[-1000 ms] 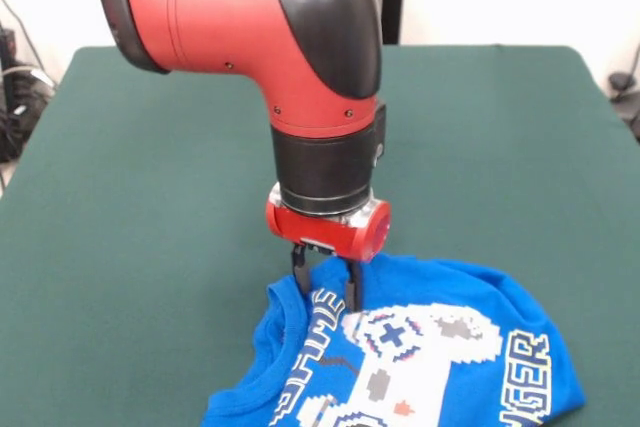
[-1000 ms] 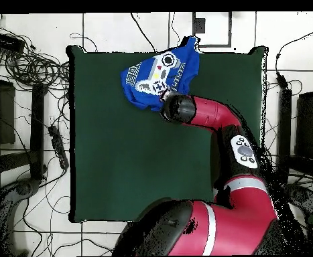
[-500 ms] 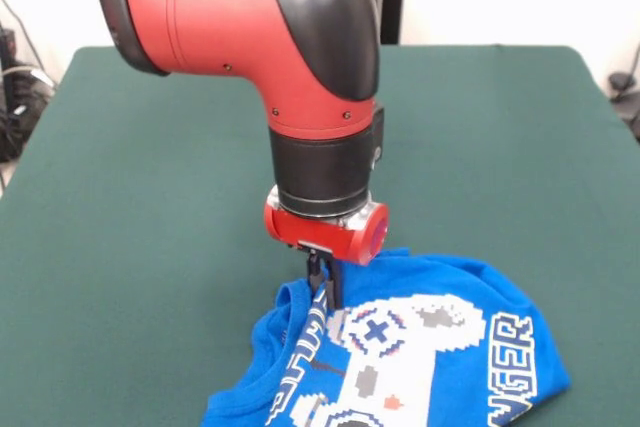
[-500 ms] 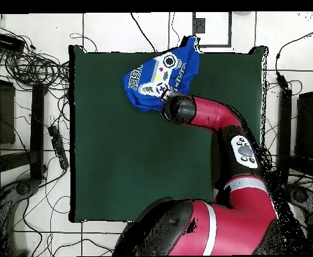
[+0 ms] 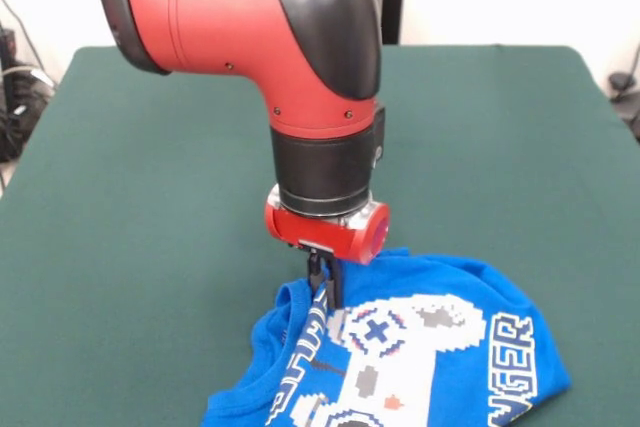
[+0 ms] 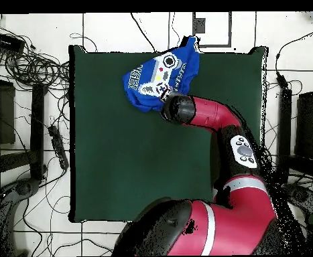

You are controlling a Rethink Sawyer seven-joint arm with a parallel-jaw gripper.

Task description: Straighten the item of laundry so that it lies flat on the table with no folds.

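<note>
One small bright blue short-sleeved T-shirt (image 5: 430, 347) with a white-grey pixel controller print lay bunched at one edge of the large table covered in dark green felt-like cloth (image 5: 150, 197). In the front view it sat at the bottom, running off the lower frame; in the overhead view the shirt (image 6: 160, 73) sat at the table's (image 6: 118, 154) top edge, one corner reaching to or just past the rim. We saw rolled edges and a ridge beside the lettering, so it was far from flat.

The black gripper (image 5: 325, 287) on the red and black arm (image 5: 300, 67) stood upright over the shirt's far edge. Its fingers were drawn close together, pinching a raised fold of blue fabric beside the print. In the overhead view the wrist hid the tips.

We judged the step as a grab, with a pull to spread the cloth next. Risks from here:
- thin pinch could slip, since only a small fold sat between the tips
- both layers might be caught, so a pull would drag the whole bundle instead of opening it
- pulling toward the near rim could tip the shirt off the table, as it already lay at the edge
- lifting too high could let loose fabric fold back on itself
</note>
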